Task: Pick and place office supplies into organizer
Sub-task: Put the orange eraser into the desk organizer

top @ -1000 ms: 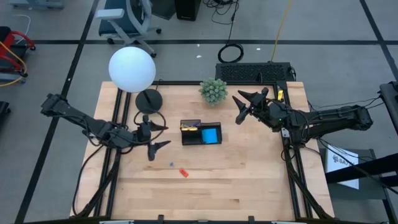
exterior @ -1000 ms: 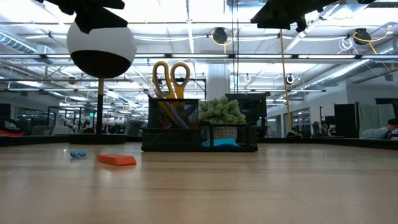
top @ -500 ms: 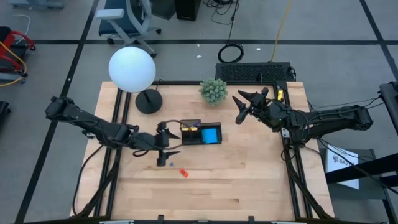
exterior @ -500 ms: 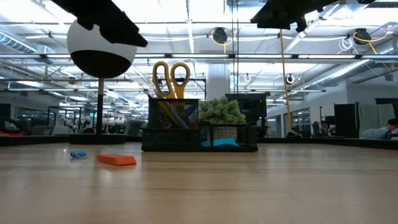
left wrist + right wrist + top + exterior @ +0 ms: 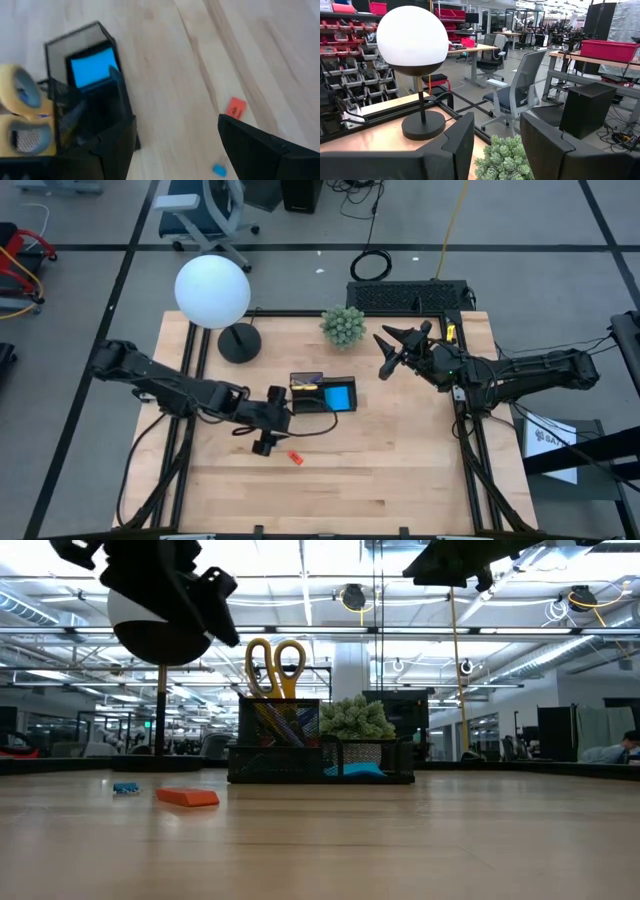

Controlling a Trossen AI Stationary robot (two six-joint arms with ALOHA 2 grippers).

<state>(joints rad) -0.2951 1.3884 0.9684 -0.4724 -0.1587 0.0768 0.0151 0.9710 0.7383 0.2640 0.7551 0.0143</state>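
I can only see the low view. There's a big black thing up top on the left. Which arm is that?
Observer: The left gripper. From above it hangs open beside the red piece.
Operator: What's the blue thing peeking out of the black tray?
Observer: A blue sticky-note pad, lying flat in the end of the organizer nearer the right arm.
Operator: And where's the other arm?
Observer: The right gripper waits open over the table's far right part, beside the green plant ball.
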